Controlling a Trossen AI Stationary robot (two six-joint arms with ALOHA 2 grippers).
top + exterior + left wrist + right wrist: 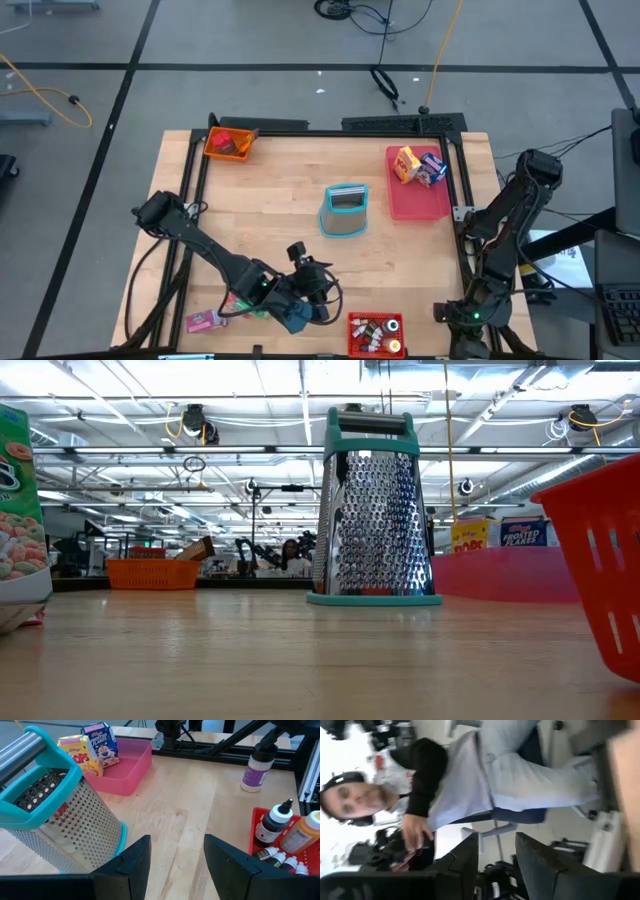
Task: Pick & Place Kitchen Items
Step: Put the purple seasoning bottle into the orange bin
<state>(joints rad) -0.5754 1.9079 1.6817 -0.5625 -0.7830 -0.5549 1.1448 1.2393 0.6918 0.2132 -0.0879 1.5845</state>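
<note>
Two cereal boxes [417,165] stand in the pink tray [420,202] at the table's far right; small bottles [372,333] fill the red bin [376,322] at the near edge. A grater [345,209] stands mid-table. The left gripper [305,308] hovers beside the bin, fingers apart and empty. The right gripper [495,865], over the table's near right corner, is parted, facing a seated person [470,775].

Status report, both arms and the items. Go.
Left end effector open, empty, hovering over near table edge. Right end effector open, empty, moving over the table's near right corner. Cereal boxes on pink tray. Grater upright mid-table, ahead of left arm.
</note>
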